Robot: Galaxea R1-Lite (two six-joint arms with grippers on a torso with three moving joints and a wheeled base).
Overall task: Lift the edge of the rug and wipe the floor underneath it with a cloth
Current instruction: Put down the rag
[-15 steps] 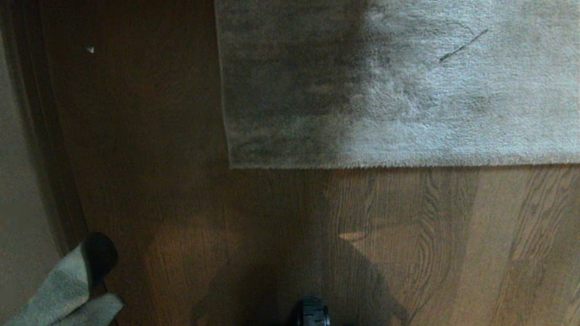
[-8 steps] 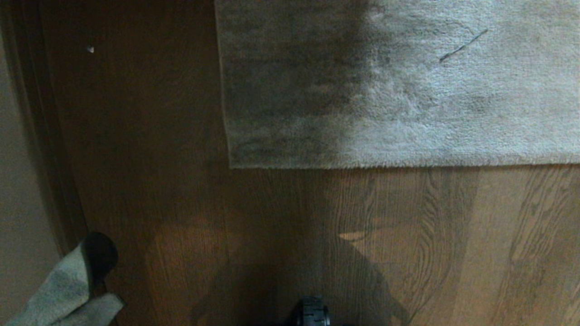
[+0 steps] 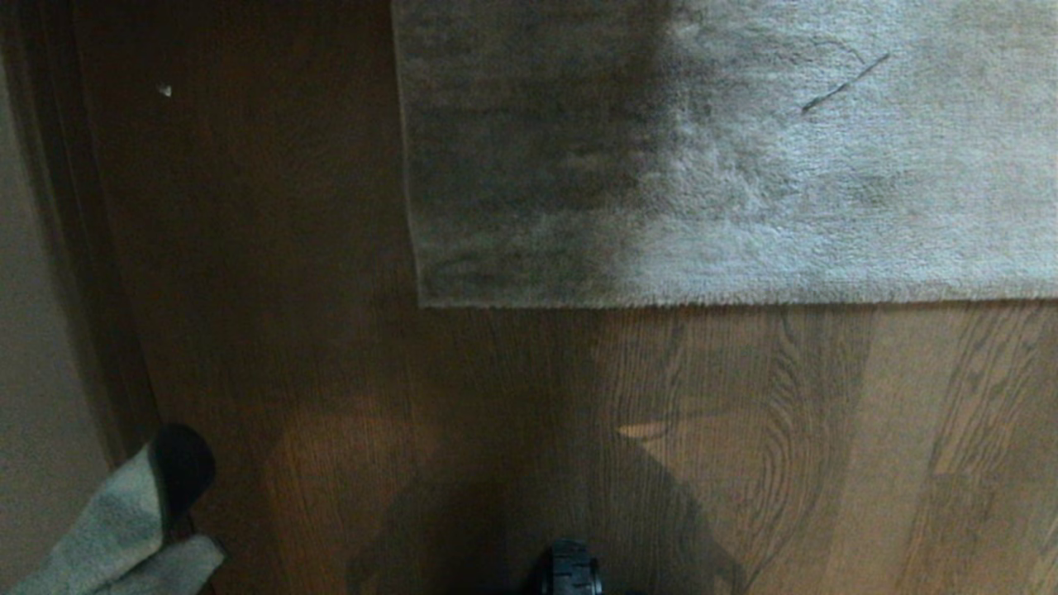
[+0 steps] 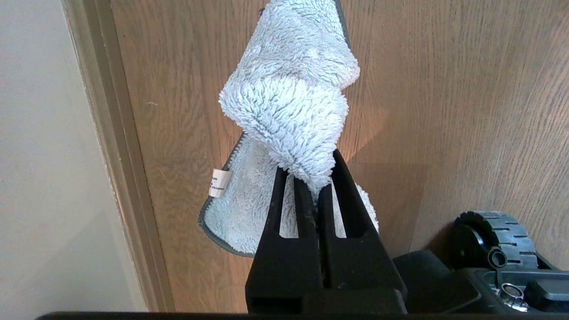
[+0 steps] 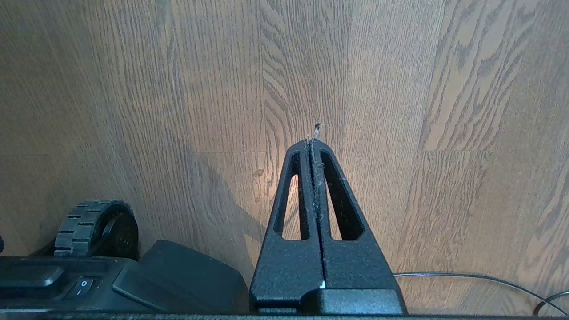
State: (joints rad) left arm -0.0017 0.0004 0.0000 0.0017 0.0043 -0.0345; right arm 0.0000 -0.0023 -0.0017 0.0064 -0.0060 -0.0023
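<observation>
Two grippers hang low at the robot's sides, above brown plank flooring. The left gripper (image 4: 318, 178) has its black fingers clamped on a fold of the cloth (image 4: 289, 111), a fluffy light grey-blue rag with a dark stitched hem and a small white label (image 4: 219, 182) at one side. The cloth bunches and twists beyond the fingertips, the rest hanging behind the fingers. From the head camera the same cloth (image 3: 116, 529) shows at the near left corner, its far end dark and rounded, close to a pale wall (image 3: 33, 347) and its dark skirting strip (image 3: 91, 273).

The right gripper (image 5: 313, 142) is empty, its fingers pressed flat together with wisps of lint caught along the seam and at the tip. Under it lies only the floor (image 5: 378, 89), swirling grain lit by a bright patch, with a thin cable (image 5: 466, 280) trailing across the boards and a ribbed black wheel (image 5: 95, 229) of the base nearby.

Farther out, the rug edge (image 3: 727, 299) runs straight across from right to a square corner (image 3: 421, 302) near the centre; the grey-beige pile lies flat on the floor (image 3: 289, 248), its left part in shadow. A dark thread-like mark (image 3: 843, 83) sits on the rug's far right. No container appears anywhere.
</observation>
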